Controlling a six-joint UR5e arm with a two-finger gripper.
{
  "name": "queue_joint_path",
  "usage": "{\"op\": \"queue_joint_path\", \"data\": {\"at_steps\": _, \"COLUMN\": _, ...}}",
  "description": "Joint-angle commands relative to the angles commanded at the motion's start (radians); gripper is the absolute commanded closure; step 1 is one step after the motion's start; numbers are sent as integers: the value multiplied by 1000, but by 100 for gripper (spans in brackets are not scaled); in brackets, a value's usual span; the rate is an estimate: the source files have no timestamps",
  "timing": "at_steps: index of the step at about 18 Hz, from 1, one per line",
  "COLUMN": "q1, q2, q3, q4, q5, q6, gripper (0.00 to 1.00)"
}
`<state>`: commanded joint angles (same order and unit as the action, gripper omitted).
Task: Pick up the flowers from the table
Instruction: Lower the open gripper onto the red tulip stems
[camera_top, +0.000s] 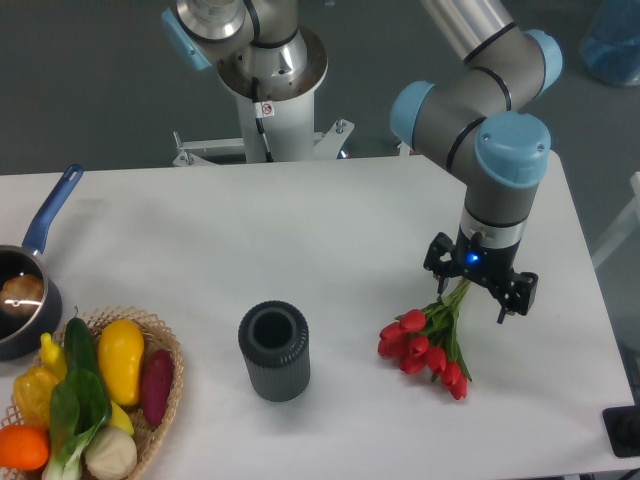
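A dark cup (274, 350) stands left of the flowers (425, 342), which lie on the surface (330, 240) toward its right near edge. If only thin stems were gripped, they could slip or swing. The hand (478, 287) appears to hover above the table, fingers spread fairly wide.

Table (300, 240): plain white. Flowers (425, 345): red buds, green stems and leaves. Gripper (480, 290): black, lit by a small blue light. Arm (490, 110): grey, capped in light blue at the joints. Cup (274, 350): dark grey, ribbed. Basket (165, 345): tan wicker, filled with yellow, purple, green, orange and cream vegetables. Pan (25, 300): dark, fitted with a blue handle.
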<state>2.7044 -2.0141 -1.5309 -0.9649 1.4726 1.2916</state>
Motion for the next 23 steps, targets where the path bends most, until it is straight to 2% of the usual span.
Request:
{"op": "queue_joint_path", "data": {"at_steps": 5, "q1": 0, "q2": -3, "q3": 0, "q4": 2, "q5": -2, "q6": 14, "gripper": 0}}
{"op": "queue_joint_path", "data": {"at_steps": 8, "q1": 2, "q2": -15, "q3": -8, "q4": 3, "q5": 3, "q6": 90, "gripper": 0}}
{"op": "queue_joint_path", "data": {"at_steps": 15, "q1": 9, "q2": -6, "q3": -100, "q4": 3, "q5": 2, "q6": 100, "gripper": 0}}
{"op": "queue_joint_path", "data": {"at_steps": 17, "q1": 6, "q2": -9, "q3": -107, "q4": 14, "q5": 6, "q6": 94, "gripper": 0}}
{"op": "queue_joint_path", "data": {"at_steps": 23, "q1": -28, "q2": -55, "q3": -115, "q4": 23, "q5": 167, "q6": 71, "gripper": 0}}
